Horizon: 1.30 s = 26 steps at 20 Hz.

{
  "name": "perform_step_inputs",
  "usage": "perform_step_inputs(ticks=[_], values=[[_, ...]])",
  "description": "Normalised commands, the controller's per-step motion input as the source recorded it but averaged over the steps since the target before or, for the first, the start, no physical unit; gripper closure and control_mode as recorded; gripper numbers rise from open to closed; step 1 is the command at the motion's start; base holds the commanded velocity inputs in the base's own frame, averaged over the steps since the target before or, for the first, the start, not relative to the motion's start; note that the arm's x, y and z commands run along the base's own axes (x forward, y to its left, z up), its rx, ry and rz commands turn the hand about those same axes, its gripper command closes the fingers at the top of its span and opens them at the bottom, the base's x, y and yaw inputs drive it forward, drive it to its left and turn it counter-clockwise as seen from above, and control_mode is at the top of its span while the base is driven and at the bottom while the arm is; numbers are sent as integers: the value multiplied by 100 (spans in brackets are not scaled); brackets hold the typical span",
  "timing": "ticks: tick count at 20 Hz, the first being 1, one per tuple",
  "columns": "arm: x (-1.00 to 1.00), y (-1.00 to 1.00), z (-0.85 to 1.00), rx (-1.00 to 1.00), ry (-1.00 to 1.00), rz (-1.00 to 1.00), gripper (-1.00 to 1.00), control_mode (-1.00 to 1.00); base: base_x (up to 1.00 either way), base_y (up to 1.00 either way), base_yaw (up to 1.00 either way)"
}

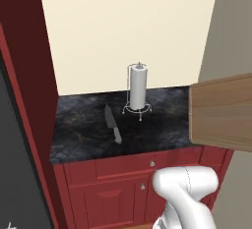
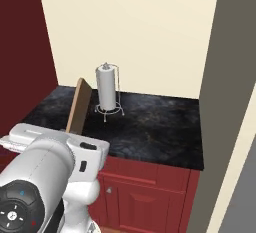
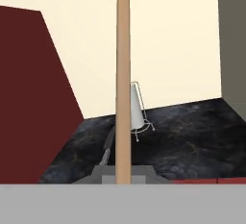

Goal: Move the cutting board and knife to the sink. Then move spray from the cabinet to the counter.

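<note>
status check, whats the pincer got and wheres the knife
Pincer shut on cutting board, held edge-up above counter. Knife flat on counter, left of paper-towel roll.

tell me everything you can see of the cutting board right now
The cutting board is a flat, plain, light-tan wooden slab, lifted off the counter and clamped in the shut gripper. The hand view shows it edge-on as a thin upright strip; the left base view shows its broad grained face.
</note>
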Motion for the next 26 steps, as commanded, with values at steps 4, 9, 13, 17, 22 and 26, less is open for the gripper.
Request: perform_step_inputs(ticks=[4,9,13,17,22,26], values=[[0,0,0,0,0,0,100,100,-100,-6,0],[0,0,0,0,0,0,100,100,-97,0,0],[0,0,0,0,0,0,100,100,-100,0,0],[0,0,0,0,0,0,100,100,-100,1,3],[0,0,0,0,0,0,100,100,-96,5,3],[0,0,0,0,0,0,100,100,-84,15,6]])
